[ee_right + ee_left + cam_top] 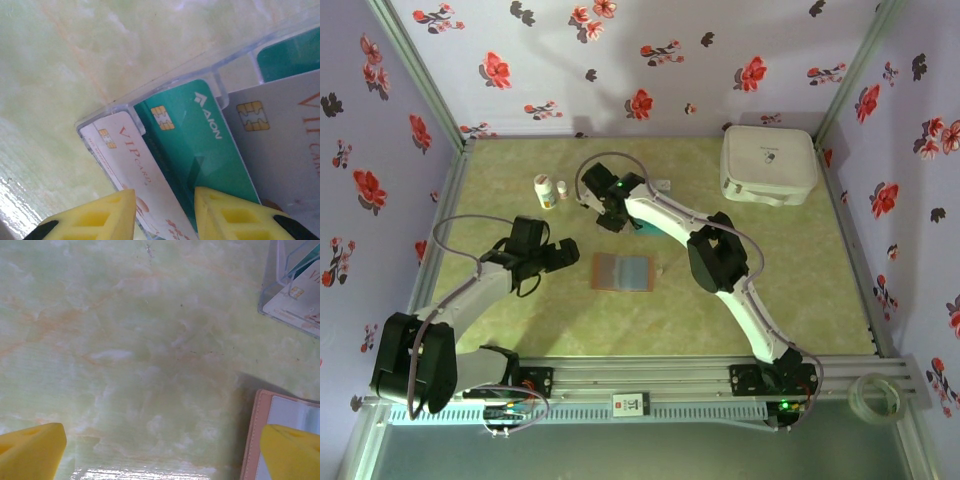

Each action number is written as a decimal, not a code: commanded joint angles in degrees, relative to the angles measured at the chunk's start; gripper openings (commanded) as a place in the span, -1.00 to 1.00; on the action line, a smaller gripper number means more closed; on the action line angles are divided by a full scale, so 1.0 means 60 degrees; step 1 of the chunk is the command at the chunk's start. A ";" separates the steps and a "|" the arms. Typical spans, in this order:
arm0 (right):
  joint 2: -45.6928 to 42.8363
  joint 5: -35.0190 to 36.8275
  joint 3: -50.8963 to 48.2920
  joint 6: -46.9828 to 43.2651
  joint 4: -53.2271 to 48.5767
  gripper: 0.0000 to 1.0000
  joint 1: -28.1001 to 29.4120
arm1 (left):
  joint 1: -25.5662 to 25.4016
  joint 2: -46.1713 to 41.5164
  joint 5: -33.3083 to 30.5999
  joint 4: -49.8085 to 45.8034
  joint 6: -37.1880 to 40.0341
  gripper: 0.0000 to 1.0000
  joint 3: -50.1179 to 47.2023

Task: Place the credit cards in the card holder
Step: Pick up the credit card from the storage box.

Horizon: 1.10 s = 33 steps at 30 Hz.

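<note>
- Several credit cards [200, 145] in a clear tray [175, 80] look thin, stiff, slick; pinch an exposed edge.
- Right tool [162, 200] spread over them.
- Left tool [160, 440] spread at card holder [252, 430] edge.

Soft, even light falls from above, leaving faint shadows on the worktop [620, 320]. Both wrist views look hazy, with white glare streaks at their lower edges.

Pale floral walls [650, 50] around a green marbled tabletop [800, 290].
</note>
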 commanded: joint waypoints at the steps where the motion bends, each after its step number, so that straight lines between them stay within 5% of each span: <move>1: 0.0032 -0.0117 -0.0269 -0.0088 -0.0220 -0.29 0.0082 | 0.0092 -0.0115 0.0113 0.0041 -0.0149 0.99 -0.0122; 33: -0.0410 -0.0578 -0.0187 -0.0646 -0.0486 -0.87 0.0210 | 0.0096 -0.0159 0.0114 0.0054 -0.0123 0.99 -0.0238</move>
